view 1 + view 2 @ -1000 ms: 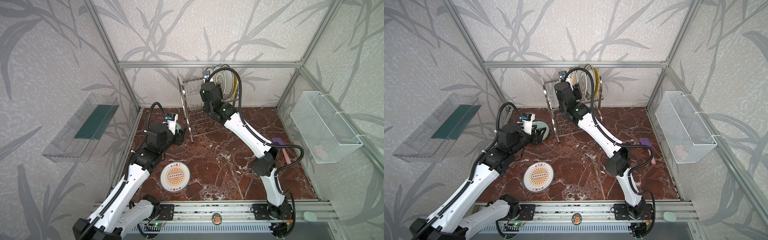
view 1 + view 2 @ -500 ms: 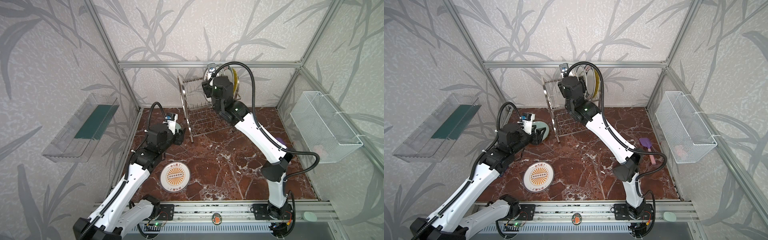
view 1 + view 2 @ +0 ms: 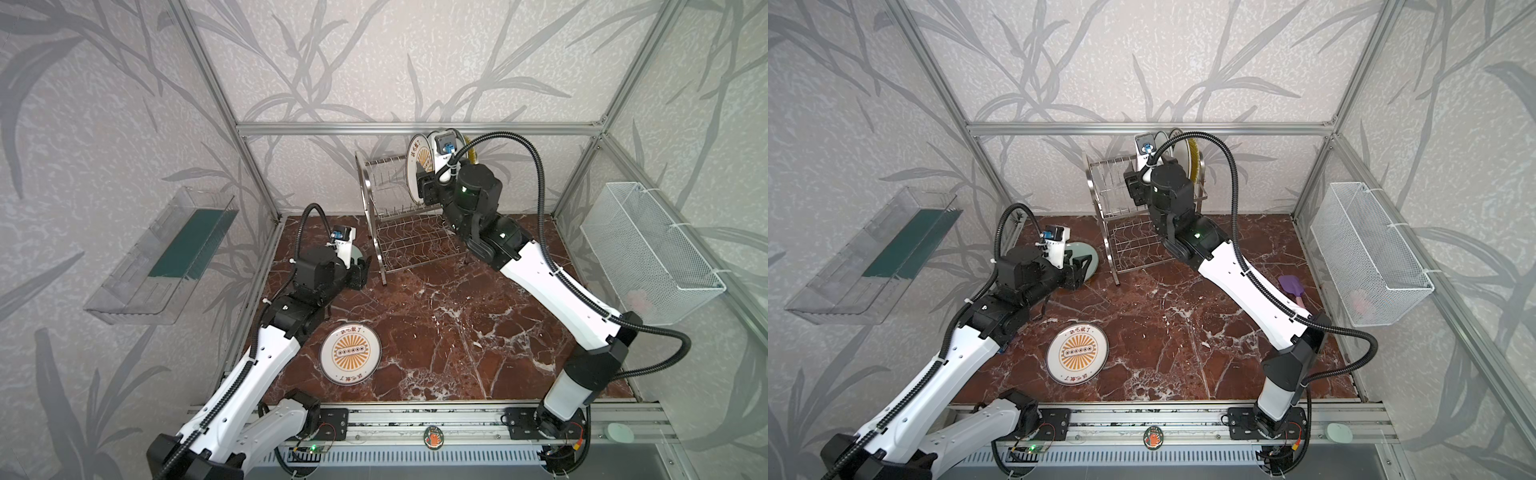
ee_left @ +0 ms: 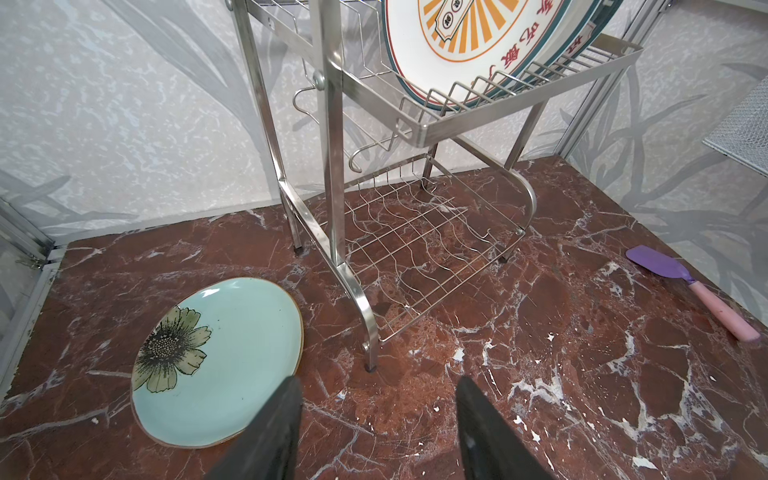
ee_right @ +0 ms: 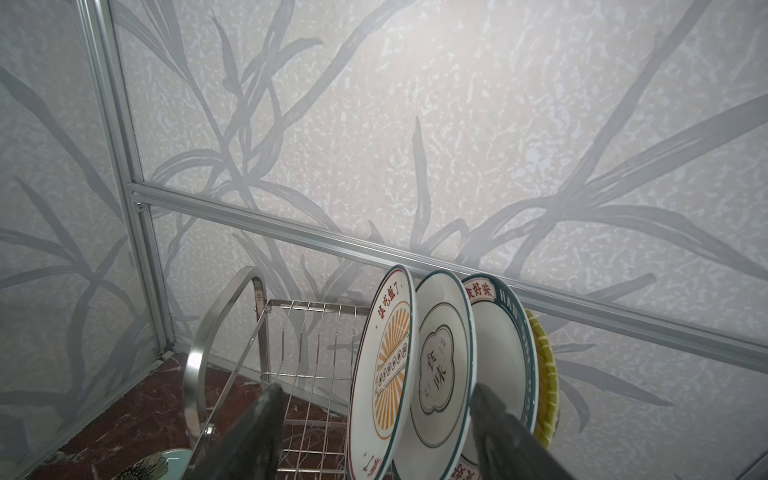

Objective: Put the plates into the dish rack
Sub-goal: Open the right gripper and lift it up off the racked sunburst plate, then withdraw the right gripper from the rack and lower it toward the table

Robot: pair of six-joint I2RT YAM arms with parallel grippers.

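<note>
The dish rack (image 3: 368, 187) (image 5: 199, 353) stands at the back. Upright in its top tier are a sunburst plate (image 5: 386, 374) (image 3: 417, 160), a white plate with a dark motif (image 5: 440, 365), a green-rimmed plate (image 5: 503, 353) and a yellow plate (image 5: 544, 365). My right gripper (image 3: 424, 185) (image 5: 376, 411) hovers open just in front of them, touching none. A second sunburst plate (image 3: 350, 354) (image 3: 1077, 352) lies flat on the table. The celadon flower plate (image 4: 232, 357) (image 3: 1090, 257) lies left of the rack. My left gripper (image 4: 376, 415) (image 3: 360, 270) is open and empty high above the table.
A purple spatula with a pink handle (image 4: 681, 282) (image 3: 1292, 289) lies on the marble at the right. A white mesh basket (image 3: 648, 249) hangs on the right wall and a clear plastic tray (image 3: 162, 257) on the left wall. The rack's lower tier (image 4: 415, 249) holds nothing.
My right gripper has risen and turned at the rack, its jaws now wider, leaving the sunburst plate standing there. The left arm has not moved.
</note>
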